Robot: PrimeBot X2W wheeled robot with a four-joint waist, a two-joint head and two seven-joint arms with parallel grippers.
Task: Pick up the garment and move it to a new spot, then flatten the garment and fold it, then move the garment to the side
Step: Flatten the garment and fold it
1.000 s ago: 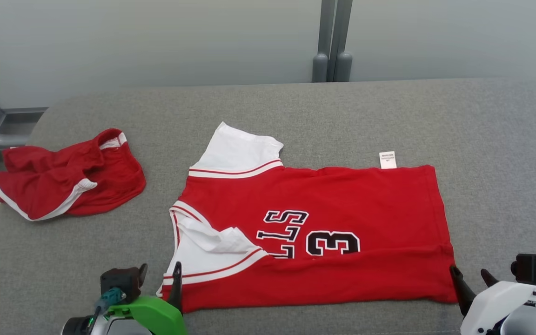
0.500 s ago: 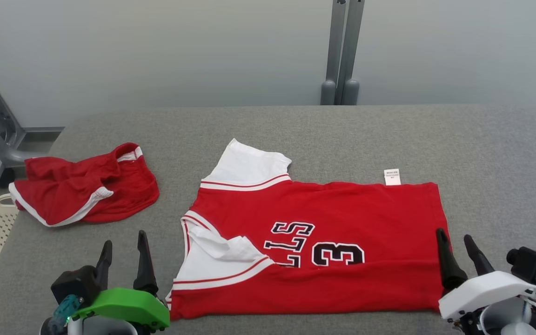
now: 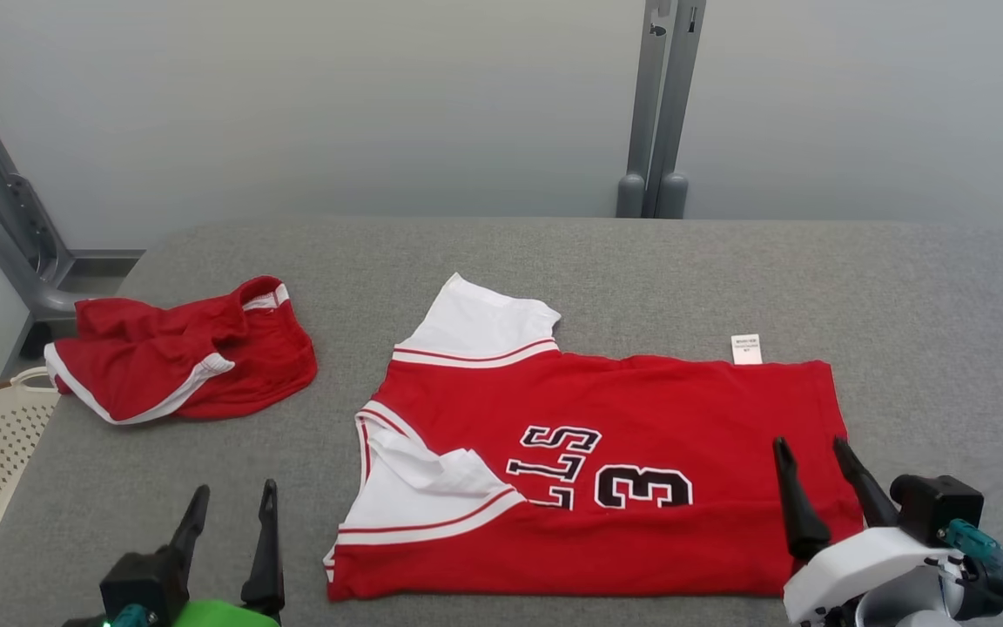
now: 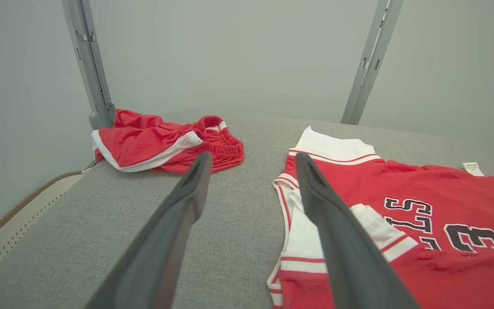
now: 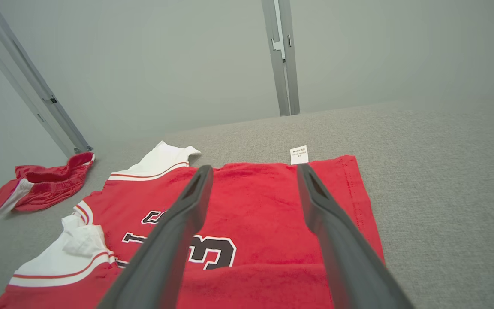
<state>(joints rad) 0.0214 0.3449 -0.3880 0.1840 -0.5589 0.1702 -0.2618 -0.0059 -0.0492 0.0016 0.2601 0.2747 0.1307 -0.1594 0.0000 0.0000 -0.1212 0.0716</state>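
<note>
In the head view, a red cotton jersey (image 3: 623,409) with white sleeves and black lettering lies flat mid-table on the grey fabric tabletop (image 3: 554,261). Its collar points left and its near edge is folded over. The left gripper (image 3: 236,489), fingers apart, is beside the collar end. The right gripper (image 3: 811,446), fingers apart, is over the hem.

In the left wrist view, the spread fingers frame bare table, with the jersey (image 4: 444,189) to the right.

In the right wrist view, the parted fingers frame the red cloth (image 5: 255,201).

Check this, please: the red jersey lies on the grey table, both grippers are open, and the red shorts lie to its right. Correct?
No: the head view shows the red shorts left of the red jersey, not right. The jersey does lie on the grey table, and the left gripper and right gripper are open.
</note>
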